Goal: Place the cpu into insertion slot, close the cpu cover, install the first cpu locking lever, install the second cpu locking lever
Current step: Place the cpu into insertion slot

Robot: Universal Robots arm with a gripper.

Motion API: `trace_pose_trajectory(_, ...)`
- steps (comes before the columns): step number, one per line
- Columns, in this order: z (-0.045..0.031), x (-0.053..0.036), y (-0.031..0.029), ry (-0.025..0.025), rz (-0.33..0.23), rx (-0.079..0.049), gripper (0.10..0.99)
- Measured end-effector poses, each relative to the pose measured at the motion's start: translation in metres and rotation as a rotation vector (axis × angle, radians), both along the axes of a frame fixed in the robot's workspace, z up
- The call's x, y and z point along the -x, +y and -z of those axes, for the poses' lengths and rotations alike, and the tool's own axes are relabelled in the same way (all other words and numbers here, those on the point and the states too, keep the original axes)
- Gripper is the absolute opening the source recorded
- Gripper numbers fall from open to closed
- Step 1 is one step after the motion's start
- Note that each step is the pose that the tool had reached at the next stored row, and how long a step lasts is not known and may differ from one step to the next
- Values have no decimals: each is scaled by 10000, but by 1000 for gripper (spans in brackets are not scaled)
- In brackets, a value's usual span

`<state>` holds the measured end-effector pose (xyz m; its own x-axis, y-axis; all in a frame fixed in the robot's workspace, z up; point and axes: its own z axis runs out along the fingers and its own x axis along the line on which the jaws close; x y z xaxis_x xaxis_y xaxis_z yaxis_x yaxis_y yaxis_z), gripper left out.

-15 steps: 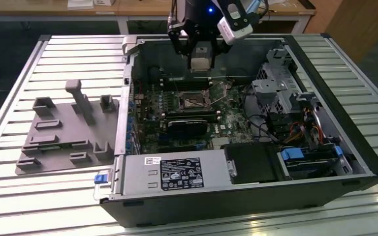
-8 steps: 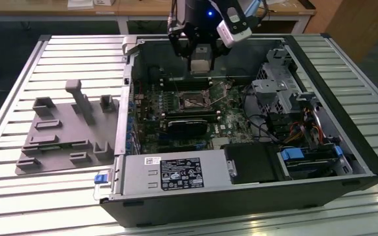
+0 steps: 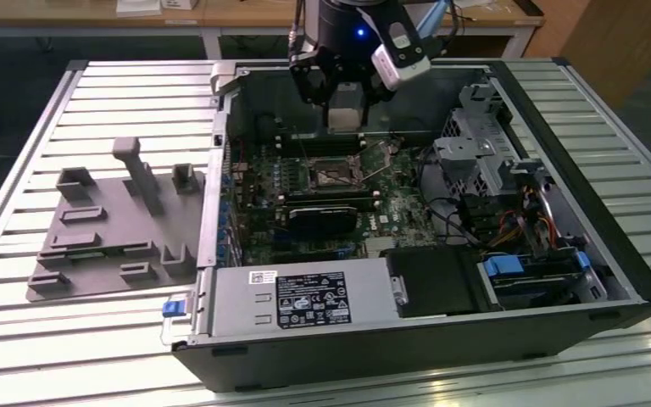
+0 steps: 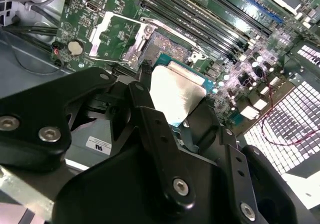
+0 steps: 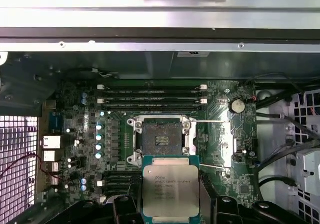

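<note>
My gripper (image 5: 171, 196) is shut on the cpu (image 5: 171, 186), a flat square chip with a pale silver top, held by its two side edges. It hangs above the green board, just short of the insertion slot (image 5: 162, 136), a square socket with a dark centre and silver rim. The cpu cover (image 5: 231, 144) is swung open and lies flat beside the socket, with two thin wire levers raised near it. In the second wrist view the cpu (image 4: 175, 92) sits between the black fingers (image 4: 145, 104), above the socket (image 4: 167, 47) and the open cover (image 4: 141, 38). In the exterior view the gripper (image 3: 346, 127) hovers over the socket (image 3: 331, 174).
The computer case (image 3: 597, 254) lies open on a slatted table. A black heatsink-like block (image 3: 325, 216), a power supply (image 3: 292, 301), a drive cage (image 3: 490, 144) and cables surround the socket. Memory slots (image 5: 152, 99) run beside it. A grey fixture plate (image 3: 111, 229) lies at the exterior view's left.
</note>
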<state>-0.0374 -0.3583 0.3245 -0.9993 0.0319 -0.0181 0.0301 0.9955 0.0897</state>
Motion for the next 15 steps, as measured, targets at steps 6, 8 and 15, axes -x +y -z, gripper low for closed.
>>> trace_pose_trajectory(6,23,0,0,0,822,-1,537)
trace_pose_trajectory(8,32,0,0,0,1182,-2,537)
trace_pose_trajectory(15,68,0,0,0,2451,-1,537)
